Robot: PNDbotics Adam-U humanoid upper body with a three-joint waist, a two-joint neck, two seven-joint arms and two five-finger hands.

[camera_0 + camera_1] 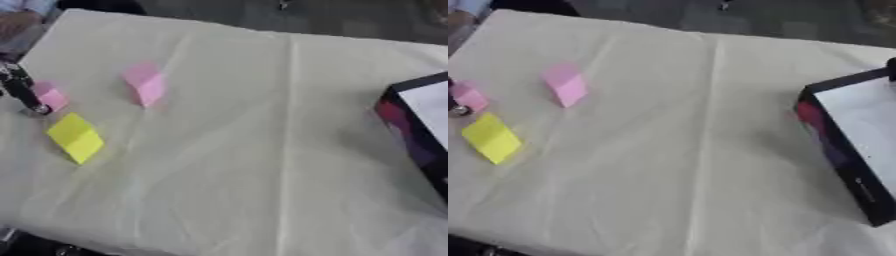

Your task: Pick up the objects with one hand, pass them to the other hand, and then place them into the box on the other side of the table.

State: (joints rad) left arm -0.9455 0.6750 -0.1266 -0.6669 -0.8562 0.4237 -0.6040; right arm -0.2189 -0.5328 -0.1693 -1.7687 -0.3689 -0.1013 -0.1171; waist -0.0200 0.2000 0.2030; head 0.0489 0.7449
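While our left hand (pixel 22 90) touches small pink block (pixel 51 97) (grip unclear, we cannot tell), yellow block (pixel 76 137) sits just below, box (pixel 855 145) far right.

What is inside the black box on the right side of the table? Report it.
The black box shows only a plain white inner surface from above, with no object visible in it. Its far part runs past the picture's right edge, so that portion cannot be checked.

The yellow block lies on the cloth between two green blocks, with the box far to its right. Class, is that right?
Not quite: the two blocks near the yellow block are pink, not green, as the left eye view shows. The box does sit far right.
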